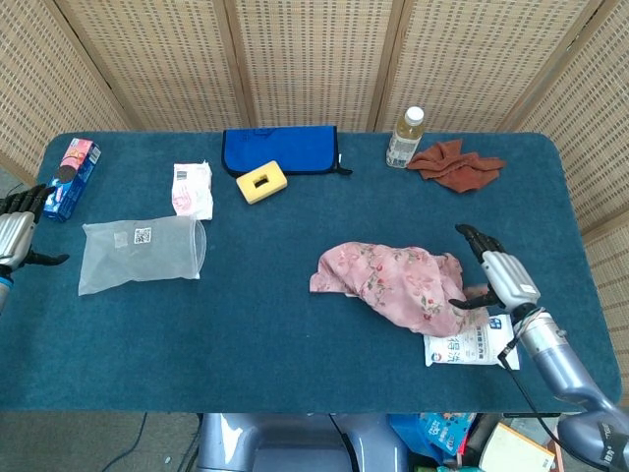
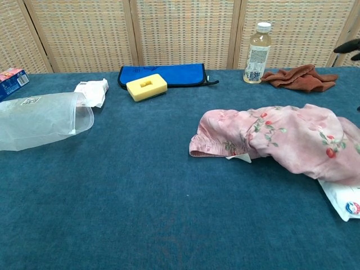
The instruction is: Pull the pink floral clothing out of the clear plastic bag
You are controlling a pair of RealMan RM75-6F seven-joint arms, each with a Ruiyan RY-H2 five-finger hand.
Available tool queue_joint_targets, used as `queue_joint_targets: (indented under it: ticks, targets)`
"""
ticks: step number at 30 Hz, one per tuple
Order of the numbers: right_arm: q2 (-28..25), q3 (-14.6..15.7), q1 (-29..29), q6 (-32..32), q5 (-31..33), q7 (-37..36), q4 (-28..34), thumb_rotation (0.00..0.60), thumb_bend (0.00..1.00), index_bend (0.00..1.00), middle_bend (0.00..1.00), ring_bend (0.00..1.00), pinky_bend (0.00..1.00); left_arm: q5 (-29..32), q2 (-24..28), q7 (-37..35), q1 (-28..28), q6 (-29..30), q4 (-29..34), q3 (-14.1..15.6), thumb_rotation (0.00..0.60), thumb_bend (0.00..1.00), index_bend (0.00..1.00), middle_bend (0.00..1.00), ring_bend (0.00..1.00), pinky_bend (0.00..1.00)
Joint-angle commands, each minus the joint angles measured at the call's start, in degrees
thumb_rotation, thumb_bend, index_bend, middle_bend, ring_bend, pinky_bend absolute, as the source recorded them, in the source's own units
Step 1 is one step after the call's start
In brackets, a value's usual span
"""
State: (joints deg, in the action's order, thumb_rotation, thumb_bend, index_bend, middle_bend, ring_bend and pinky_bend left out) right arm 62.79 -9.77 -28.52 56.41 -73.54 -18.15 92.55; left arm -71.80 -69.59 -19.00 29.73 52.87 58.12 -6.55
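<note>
Head view shows my right hand (image 1: 496,275) at the right of the table, fingers spread and holding nothing, just beside the right end of the pink floral clothing (image 1: 393,283). That clothing lies in a loose heap on the blue table (image 1: 295,324), its near edge draped over a white packet (image 1: 470,346). My left hand (image 1: 15,236) is at the far left edge, fingers apart and empty. The clear plastic bag (image 1: 138,254) lies just right of it, empty, well apart from the clothing. I judge the pulling out done; nothing appears left.
</note>
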Motion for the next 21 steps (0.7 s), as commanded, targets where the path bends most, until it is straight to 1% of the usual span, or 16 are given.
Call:
queue_joint_targets:
  ticks: [1, 4, 6, 9, 11, 14, 18, 21]
  targets:
    - [1.21, 1.11, 6.33, 17.70, -10.18, 5.26, -3.45, 0.600, 0.00, 0.00, 0.00, 0.00, 0.00, -0.62, 4.61, 6.87, -7.10, 14.59, 10.97, -0.85, 0.600, 0.11, 0.00, 0.00, 0.00, 0.00]
    - [1.77, 2.09, 8.73, 22.41, -12.35, 6.78, -4.93, 0.600, 0.00, 0.00, 0.00, 0.00, 0.00, -1.13, 5.83, 10.97, -10.81, 21.46, 17.76, -0.45, 0.600, 0.11, 0.00, 0.00, 0.00, 0.00]
    - [1.66, 3.03, 10.15, 24.08, -13.19, 6.68, -4.53, 0.600, 0.00, 0.00, 0.00, 0.00, 0.00, -1.55, 6.06, 12.96, -12.80, 24.87, 21.06, -0.04, 0.600, 0.11, 0.00, 0.00, 0.00, 0.00]
    - [1.12, 4.52, 12.22, 25.95, -14.18, 5.07, -2.74, 0.600, 0.00, 0.00, 0.00, 0.00, 0.00, -1.90, 5.44, 16.41, -15.58, 29.79, 24.52, 0.50, 0.600, 0.11, 0.00, 0.00, 0.00, 0.00]
    - [1.24, 5.58, 13.97, 28.00, -15.08, 5.21, -2.00, 0.600, 0.00, 0.00, 0.00, 0.00, 0.00, -2.05, 4.24, 19.66, -17.72, 33.37, 26.88, 1.09, 0.600, 0.11, 0.00, 0.00, 0.00, 0.00]
    - [2.38, 6.76, 16.46, 31.65, -16.62, 8.19, -2.14, 0.600, 0.00, 0.00, 0.00, 0.00, 0.00, -2.35, 3.48, 22.00, -20.10, 35.89, 30.08, 2.30, 0.600, 0.11, 0.00, 0.00, 0.00, 0.00]
    - [4.75, 8.37, 20.10, 36.98, -18.82, 13.94, -2.78, 0.600, 0.00, 0.00, 0.00, 0.00, 0.00, -3.83, 4.23, 24.88, -22.60, 38.19, 34.28, 4.27, 0.600, 0.11, 0.00, 0.00, 0.00, 0.00]
    - [5.64, 9.12, 21.75, 38.60, -19.28, 15.87, -2.61, 0.600, 0.00, 0.00, 0.00, 0.00, 0.00, -5.26, 4.68, 25.47, -23.57, 38.93, 35.59, 5.21, 0.600, 0.11, 0.00, 0.00, 0.00, 0.00]
